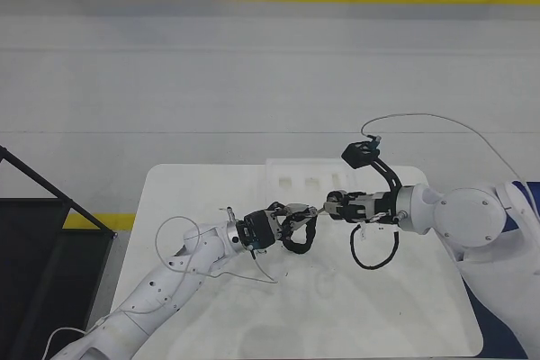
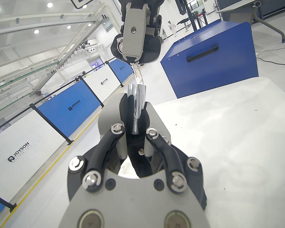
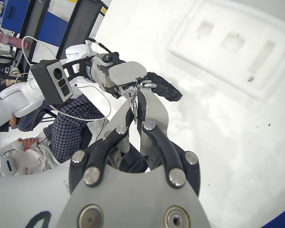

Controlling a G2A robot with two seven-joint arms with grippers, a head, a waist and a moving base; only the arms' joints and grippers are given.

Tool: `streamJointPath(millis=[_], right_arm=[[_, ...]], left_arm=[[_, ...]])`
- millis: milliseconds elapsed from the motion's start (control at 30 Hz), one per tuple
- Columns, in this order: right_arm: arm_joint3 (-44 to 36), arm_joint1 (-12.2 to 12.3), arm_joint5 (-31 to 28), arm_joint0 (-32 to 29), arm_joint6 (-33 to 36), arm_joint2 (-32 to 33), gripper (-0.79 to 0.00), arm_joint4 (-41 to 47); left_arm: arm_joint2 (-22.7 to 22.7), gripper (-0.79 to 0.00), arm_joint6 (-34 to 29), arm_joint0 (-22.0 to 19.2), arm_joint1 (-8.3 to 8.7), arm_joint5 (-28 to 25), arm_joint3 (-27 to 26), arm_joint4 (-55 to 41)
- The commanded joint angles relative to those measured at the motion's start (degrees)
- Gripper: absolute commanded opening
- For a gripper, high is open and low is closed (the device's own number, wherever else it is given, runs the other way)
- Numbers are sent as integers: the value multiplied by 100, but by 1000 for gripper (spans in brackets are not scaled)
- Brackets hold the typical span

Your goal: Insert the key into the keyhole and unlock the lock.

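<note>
The lock (image 2: 137,91) is clamped in the left end effector (image 2: 135,104), keyhole (image 3: 130,93) turned toward the key (image 2: 138,75) pinched by the right end effector (image 3: 135,106), so insertion's lined up.

You are working in a large robotics test hall, more lab than factory floor: a high white ceiling carries round ceiling lights (image 2: 49,5) and long overhead rails (image 2: 45,22), and the pale polished floor (image 1: 252,72) is marked with a yellow line (image 1: 94,220). Rows of blue and white barrier panels (image 2: 68,105) fence the hall into bays, and near your white table (image 1: 360,315) stand a blue metal cabinet (image 2: 211,72), a grey folding table (image 2: 247,3) and a black frame rack (image 3: 68,20). On the table lies a white foam tray (image 3: 187,41) with cut-out pockets, the kind of fixture a test bench carries.
</note>
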Motion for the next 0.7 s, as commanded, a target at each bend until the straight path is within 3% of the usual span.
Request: streamJointPath(millis=[0, 667], right_arm=[[0, -1, -13, -1, -35, -3, -785, 7], [-200, -10, 15, -32, -356, -48, -785, -73]], left_arm=[[-6, -785, 3, -1, -7, -6, 6, 4], [141, -785, 357, 32, -183, -380, 456, -822]])
